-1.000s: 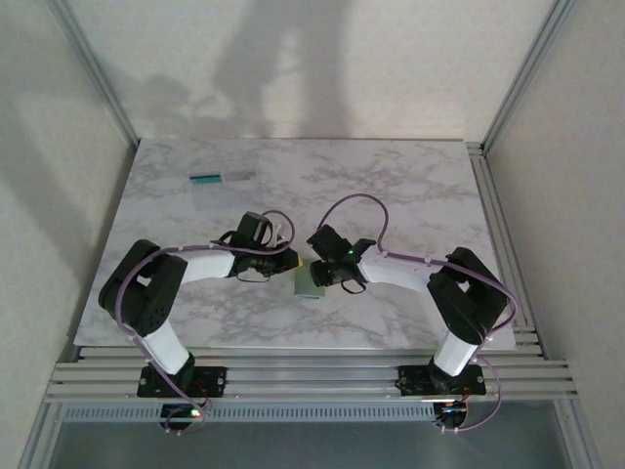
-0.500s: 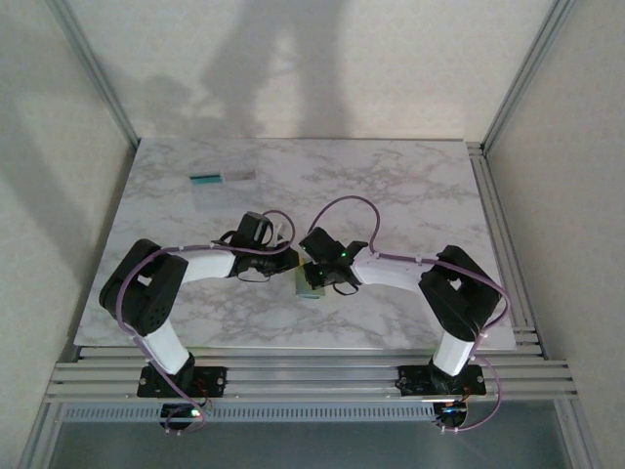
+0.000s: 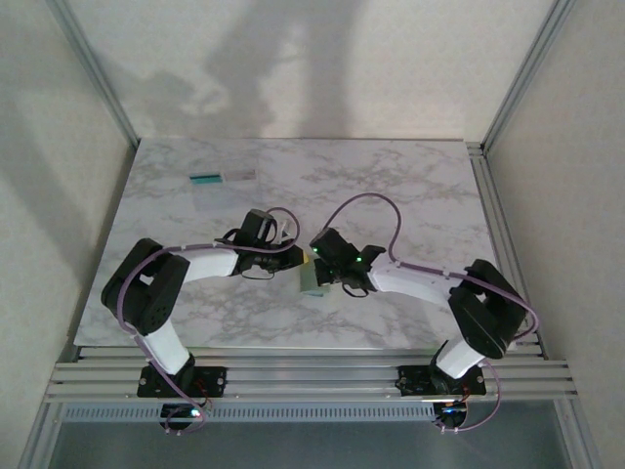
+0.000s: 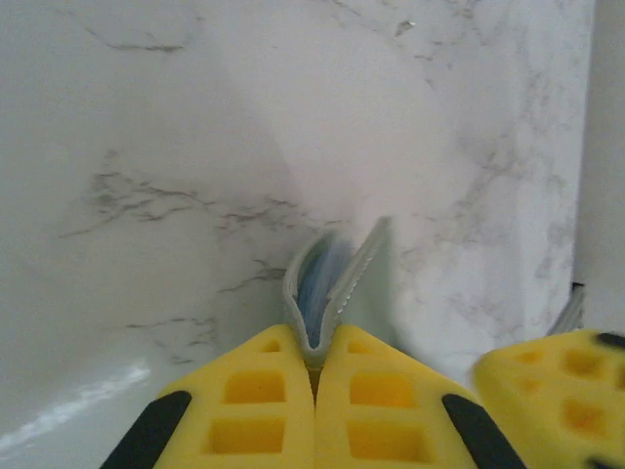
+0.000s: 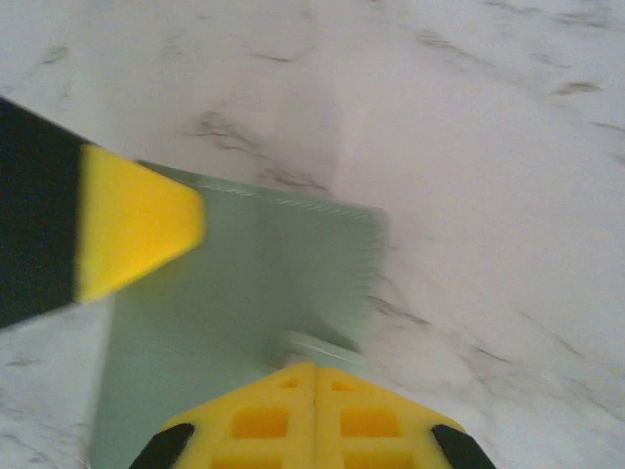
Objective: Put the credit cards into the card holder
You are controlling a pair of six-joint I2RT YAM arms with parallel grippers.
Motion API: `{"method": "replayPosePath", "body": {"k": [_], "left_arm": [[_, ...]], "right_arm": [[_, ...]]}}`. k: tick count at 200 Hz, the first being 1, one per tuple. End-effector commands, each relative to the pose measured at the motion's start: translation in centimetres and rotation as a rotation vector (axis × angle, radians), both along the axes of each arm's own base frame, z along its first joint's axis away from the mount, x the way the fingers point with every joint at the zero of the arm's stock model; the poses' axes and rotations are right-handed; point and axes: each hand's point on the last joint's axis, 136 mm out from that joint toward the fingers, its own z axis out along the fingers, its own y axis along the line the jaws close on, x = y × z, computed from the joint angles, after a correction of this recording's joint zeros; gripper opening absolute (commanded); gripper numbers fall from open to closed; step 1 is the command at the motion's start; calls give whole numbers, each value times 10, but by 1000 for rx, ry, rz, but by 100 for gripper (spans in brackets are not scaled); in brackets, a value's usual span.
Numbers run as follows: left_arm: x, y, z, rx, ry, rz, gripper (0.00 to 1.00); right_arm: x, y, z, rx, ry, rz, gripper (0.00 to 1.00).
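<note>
— While we look from above, where's the card holder (image 3: 312,284)?
— Mid-table, with bare marble table (image 3: 410,186) all round.
— Left wrist?
— The left gripper (image 4: 314,340) clamps its upright, stitched fold.
— Right wrist?
— The right gripper (image 5: 312,371), fingers pressed together, sits at its matte green edge.

We find the card holder (image 3: 312,281) mid-table (image 3: 420,195), nearer the front edge, standing open between both grippers. From the left, the left gripper (image 4: 314,363) meets the near end of its fold. From the right, the right gripper (image 5: 312,376) sits on one flap's edge. The credit cards (image 3: 223,178) lie at the far left, well apart.
</note>
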Motion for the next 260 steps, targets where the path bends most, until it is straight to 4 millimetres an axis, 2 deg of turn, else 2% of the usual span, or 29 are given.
{"method": "replayPosePath", "body": {"k": [1,30,43,53,58,71,79,91,111,131,148,160,186,260], "left_arm": [[-7,19,-29,99,59,16,0],[-7,17,-34,91,76,13,0],[-9,15,-33,82,78,4,0],[-9,15,-32,76,79,8,0],[-9,14,-31,71,81,10,0],[-9,11,-26,51,84,7,0],[-8,9,-23,42,78,2,0],[-8,9,-18,41,67,-1,0],[-7,11,-16,46,61,8,0],[-9,8,-15,31,69,-2,0],[-10,10,-17,41,67,2,0],[-10,11,-18,42,69,9,0],[-11,14,-20,61,62,9,0],[-9,26,-24,81,56,55,0]], "right_arm": [[6,-44,-5,-25,17,-126,0],[2,-51,-10,42,58,-136,0],[-3,-38,-11,78,74,-53,0],[-8,-21,-7,125,98,38,0],[-10,-14,-5,130,103,67,8],[-13,-1,-2,114,95,125,38],[-14,8,-1,108,84,153,50],[-12,19,-6,93,77,169,54],[-2,22,-18,19,84,148,55],[5,26,-32,-29,105,121,53],[10,20,-40,-93,100,70,45],[13,6,-41,-166,88,22,33],[14,-18,-38,-235,58,-69,0],[0,-66,-33,-306,58,-225,0]]}}
